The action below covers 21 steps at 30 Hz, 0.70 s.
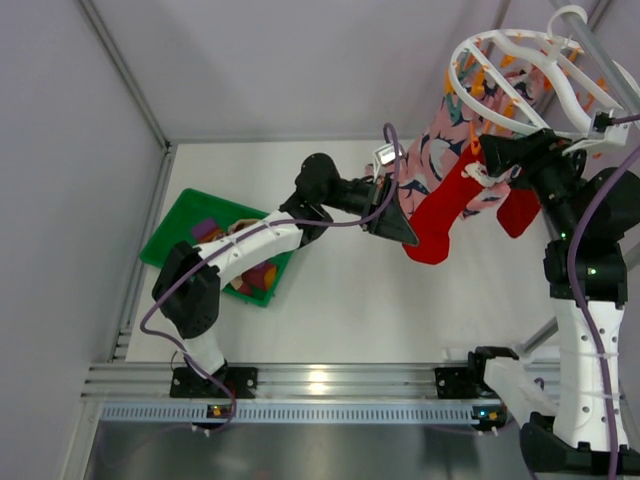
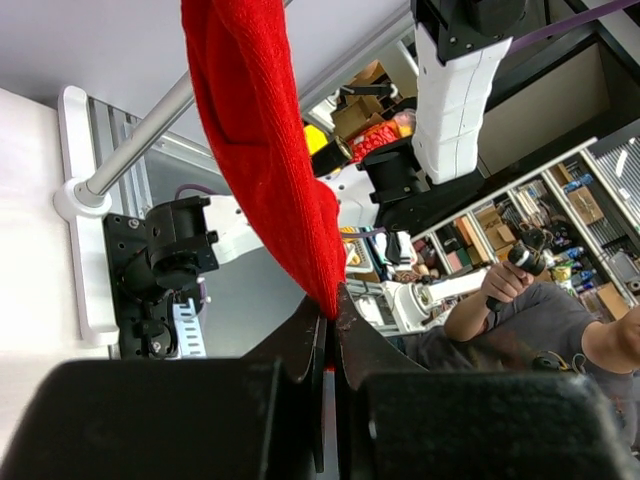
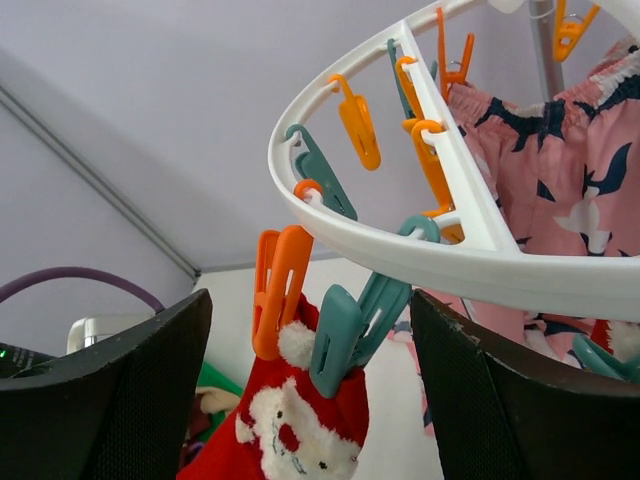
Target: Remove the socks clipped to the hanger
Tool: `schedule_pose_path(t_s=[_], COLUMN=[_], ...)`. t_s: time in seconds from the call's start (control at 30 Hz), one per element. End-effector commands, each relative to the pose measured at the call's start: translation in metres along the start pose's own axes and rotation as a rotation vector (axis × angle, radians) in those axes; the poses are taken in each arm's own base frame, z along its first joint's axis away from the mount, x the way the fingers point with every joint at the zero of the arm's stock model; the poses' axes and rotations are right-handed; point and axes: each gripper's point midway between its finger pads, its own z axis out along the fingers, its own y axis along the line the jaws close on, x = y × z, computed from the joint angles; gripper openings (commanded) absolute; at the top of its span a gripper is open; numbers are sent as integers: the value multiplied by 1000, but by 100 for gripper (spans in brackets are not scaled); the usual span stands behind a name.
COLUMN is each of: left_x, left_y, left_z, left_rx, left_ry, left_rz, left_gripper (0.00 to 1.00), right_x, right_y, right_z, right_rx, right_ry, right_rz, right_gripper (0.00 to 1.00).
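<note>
1. Hanging from the round white hanger (image 1: 520,75) at the far right, a long red sock (image 1: 438,225) is seen. Its white-trimmed cuff is clipped by an orange peg (image 3: 280,285) and a teal peg (image 3: 350,325) on the outer ring.
2. The sock's lower tip is pinched by the left gripper (image 2: 330,305), whose fingers are closed narrow on the fabric.
3. The right gripper (image 3: 308,340) is held just under the ring. Its jaws are spread wide either side of the two pegs, and nothing is gripped.
4. A pink cloth with navy and white print (image 1: 445,135) is clipped to the same hanger, just behind the red sock.
5. More orange and teal pegs are spaced along the rings.
6. A green tray (image 1: 172,228) is set on the white table (image 1: 340,300) at the left, partly covered by the left arm and well apart from the hanger.
7. Maroon, purple and orange fabric pieces (image 1: 255,282) are lying in the tray; whether they are socks cannot be told.
</note>
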Motion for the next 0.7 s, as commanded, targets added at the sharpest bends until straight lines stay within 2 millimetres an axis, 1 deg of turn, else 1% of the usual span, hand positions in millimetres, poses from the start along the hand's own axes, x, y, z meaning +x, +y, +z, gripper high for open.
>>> schedule_pose_path(t_s=[0.0,0.17,0.23,0.33,0.47,0.53,0.67], left_x=[0,2,2,3,3,3,4], left_y=[-12,-7,-5,1,12,16,23], left_z=[3,4,4,5,6,7,7], left_rx=[37,36,34,30,21,19,14], left_ry=[27,33,33,36,32,31,31], left_rz=[56,45,43,31,8,4,-12], left_gripper=[0,0,0,0,0,0,0], right_x=[-16,-20,-23,-31,-37,-37,-36], right_y=[21,40,43,45,46,47,38], right_z=[3,0,-4,-13,-19,-20,-20], right_rx=[-115,-222,-229,-222,-211,-210,-171], right_ry=[-91,-113,-126,-168,-188,-188,-200], right_rz=[-3,9,9,-11,-28,-34,-35], right_gripper=[76,72,69,67,65,63,62])
